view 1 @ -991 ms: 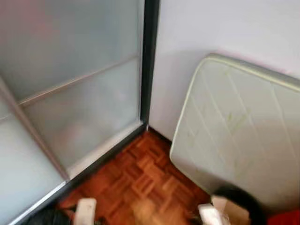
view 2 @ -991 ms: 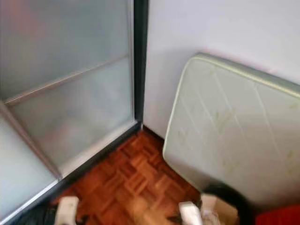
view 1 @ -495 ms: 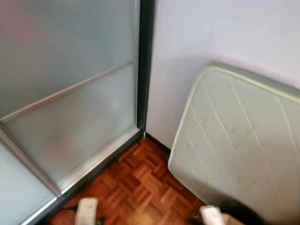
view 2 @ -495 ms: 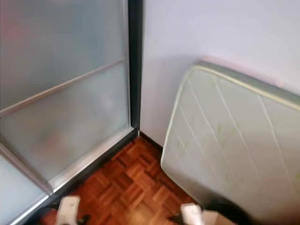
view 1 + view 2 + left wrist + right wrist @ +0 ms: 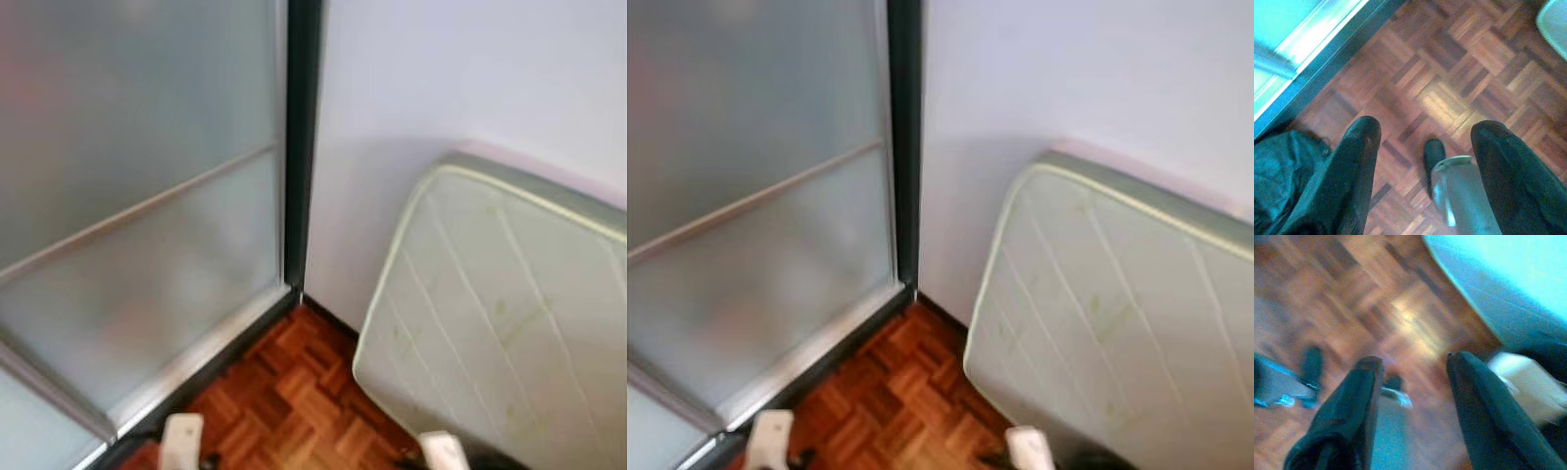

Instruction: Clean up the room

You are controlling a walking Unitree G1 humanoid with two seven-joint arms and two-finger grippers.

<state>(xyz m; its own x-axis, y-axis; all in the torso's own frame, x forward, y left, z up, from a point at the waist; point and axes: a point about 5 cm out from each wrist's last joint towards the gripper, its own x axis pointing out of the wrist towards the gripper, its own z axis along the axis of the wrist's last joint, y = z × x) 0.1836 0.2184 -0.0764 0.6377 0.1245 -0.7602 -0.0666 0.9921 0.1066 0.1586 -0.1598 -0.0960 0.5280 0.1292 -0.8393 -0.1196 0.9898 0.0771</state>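
Both arms hang low over the parquet floor (image 5: 1449, 63). My left gripper (image 5: 1427, 127) is open with nothing between its fingers. A dark crumpled cloth-like thing (image 5: 1278, 166) lies on the floor beside it, near the door track (image 5: 1327, 34). My right gripper (image 5: 1413, 360) is open and empty too, in a blurred picture. Close to its one finger sits a pale box-like thing (image 5: 1525, 387), at the foot of the mattress (image 5: 1508, 279).
A frosted glass sliding door (image 5: 137, 196) with a dark frame (image 5: 299, 147) takes up the left. A white wall (image 5: 460, 78) meets it in a corner. A pale green quilted mattress (image 5: 490, 313) leans on that wall at the right. My own legs (image 5: 1459, 196) stand on the floor.
The whole head picture has shifted downward, so the camera has tilted up or moved. The dark thing and the red patch at the lower right have slid out of the picture.
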